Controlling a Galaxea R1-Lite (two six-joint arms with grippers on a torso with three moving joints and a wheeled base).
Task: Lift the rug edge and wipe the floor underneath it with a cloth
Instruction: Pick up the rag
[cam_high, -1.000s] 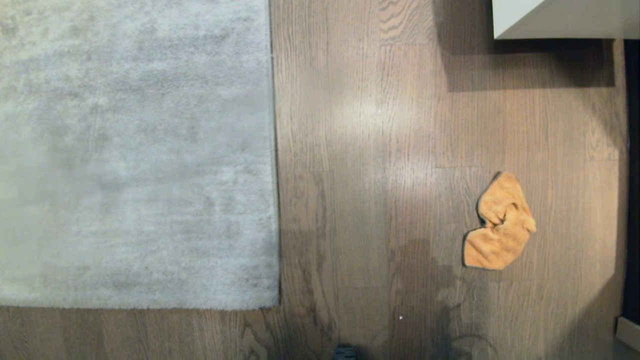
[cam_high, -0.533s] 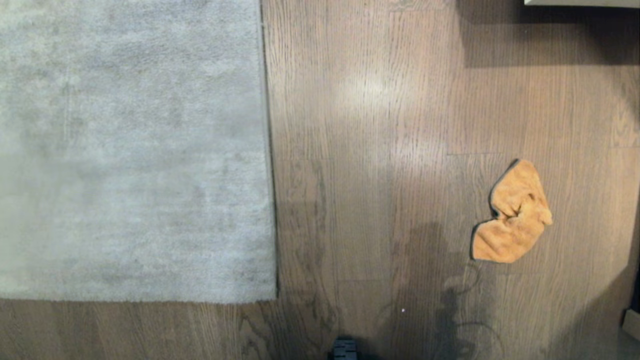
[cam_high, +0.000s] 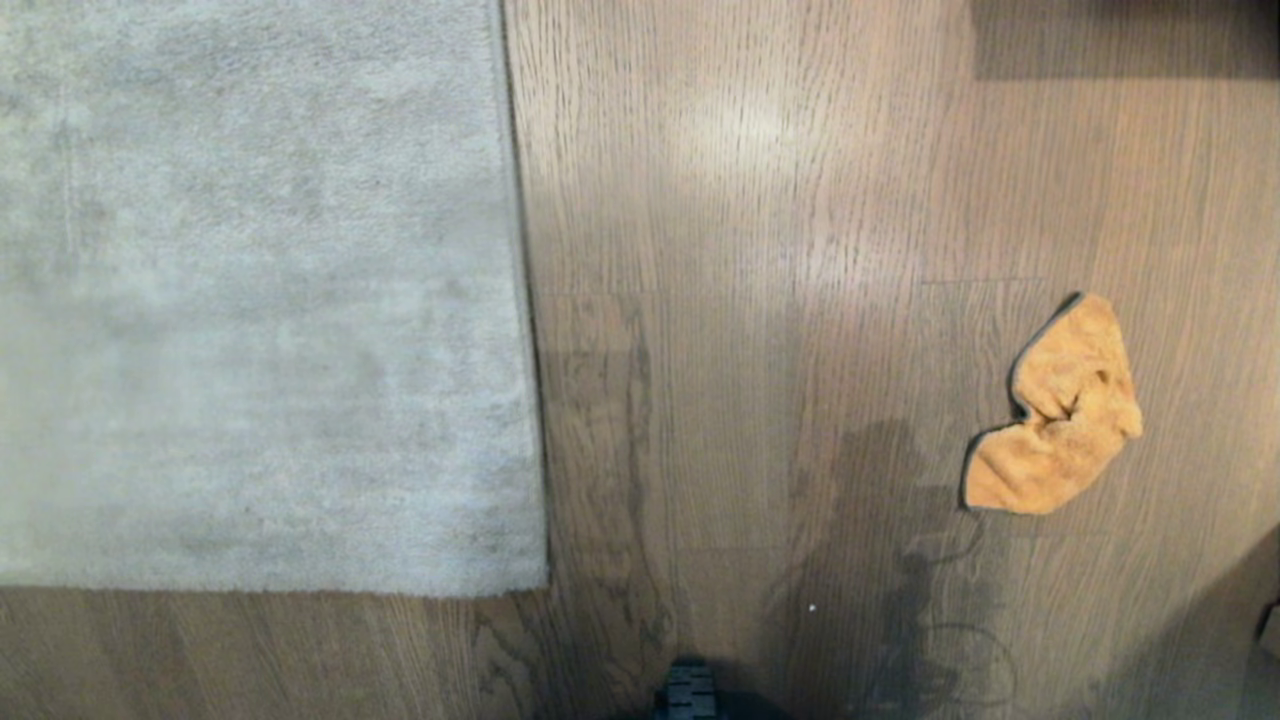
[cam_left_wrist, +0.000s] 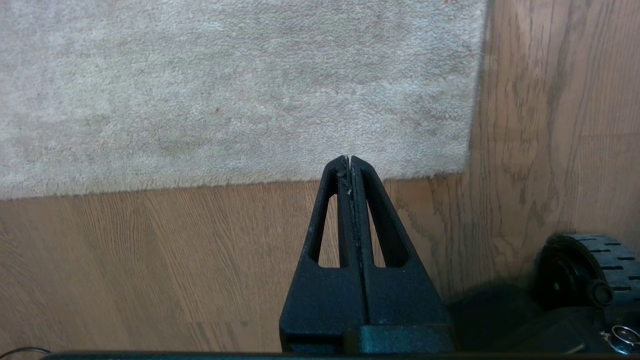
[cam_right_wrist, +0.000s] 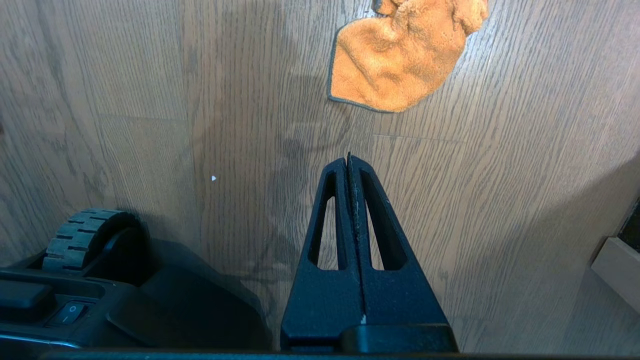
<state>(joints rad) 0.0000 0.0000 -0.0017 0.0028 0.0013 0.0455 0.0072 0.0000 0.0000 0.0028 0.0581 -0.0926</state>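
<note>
Head cam view shifts vs a sec ago: whole scene slides, pale furniture corner at far right drops out of frame. That's the camera tilting w/ the torso, not objs moving. Cloth (cam_high: 1060, 410) lies crumpled on floor (cam_high: 760, 300), well apart from rug edge (cam_high: 520, 300), which lies flat, not lifted. Left hand (cam_left_wrist: 349, 159) pinched closed, empty, hangs over rug's near corner. Right hand (cam_right_wrist: 348, 159) closed, empty, near cloth, not touching. I judge task not begun; approach only.
</note>
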